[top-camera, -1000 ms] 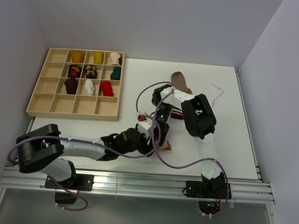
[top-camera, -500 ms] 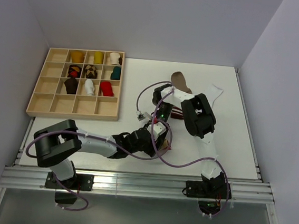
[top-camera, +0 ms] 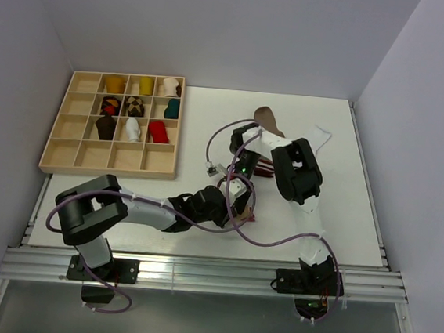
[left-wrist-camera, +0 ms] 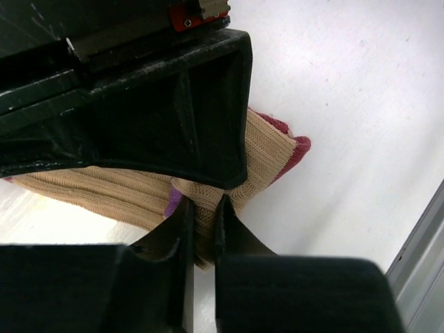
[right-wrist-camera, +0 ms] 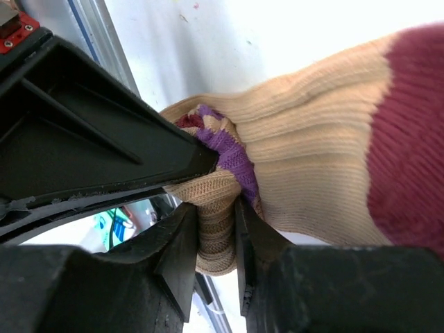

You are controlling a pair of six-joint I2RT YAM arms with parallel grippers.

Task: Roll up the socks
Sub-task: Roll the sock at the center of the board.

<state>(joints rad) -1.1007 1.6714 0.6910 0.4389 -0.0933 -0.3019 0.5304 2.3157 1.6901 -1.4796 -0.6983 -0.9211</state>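
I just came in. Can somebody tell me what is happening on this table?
Two robot arms are working together on one tan sock with maroon parts, near the front edge of the table. The left gripper and the right gripper each pinch a fold of it, so the sock is bunched between them. A brown sock and a white sock lie farther back, untouched. The wooden tray already holds several rolled socks.

Tan sock (right-wrist-camera: 312, 159) up close: ribbed knit, a broad maroon band, a flash of purple at the bunched end. One fold is nipped in my left gripper (left-wrist-camera: 201, 208), another in my right gripper (right-wrist-camera: 216, 218). Farther back, the brown sock (top-camera: 268, 121) lies flat, with the white sock (top-camera: 320, 137) near it on the right.
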